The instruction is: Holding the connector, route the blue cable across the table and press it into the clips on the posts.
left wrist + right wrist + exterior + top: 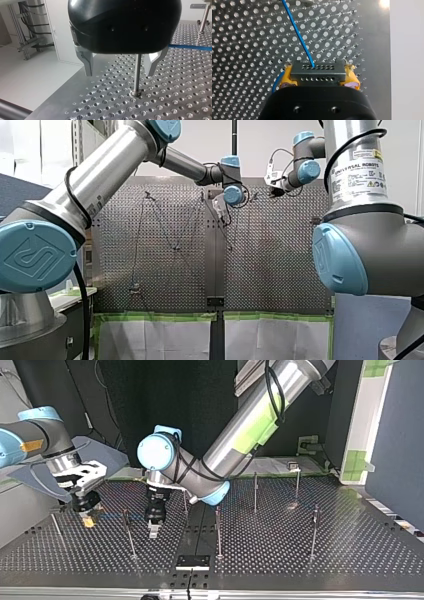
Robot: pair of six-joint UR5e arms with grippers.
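My right gripper (pixel 318 69) is shut with its yellow pads (pixel 285 78) on the ends of a grey connector (pixel 317 73). The blue cable (pixel 298 35) leaves the connector's face and runs away over the perforated table (pixel 242 37). In the top view my right gripper (pixel 86 512) hangs low at the left. My left gripper (pixel 119 73) is open, its metal fingers (pixel 88 65) either side of a thin metal post (pixel 137 75) without touching it. A stretch of blue cable (pixel 190 47) runs through the air above the table, to the right of the gripper. In the top view my left gripper (pixel 153 530) stands near the middle.
Several thin upright posts (pixel 218 532) (pixel 314 530) (pixel 255 492) stand across the table. A small black block (pixel 192 561) sits at the near edge in the top view. The table's edge (pixel 57 85) runs close beside my left gripper, with floor beyond.
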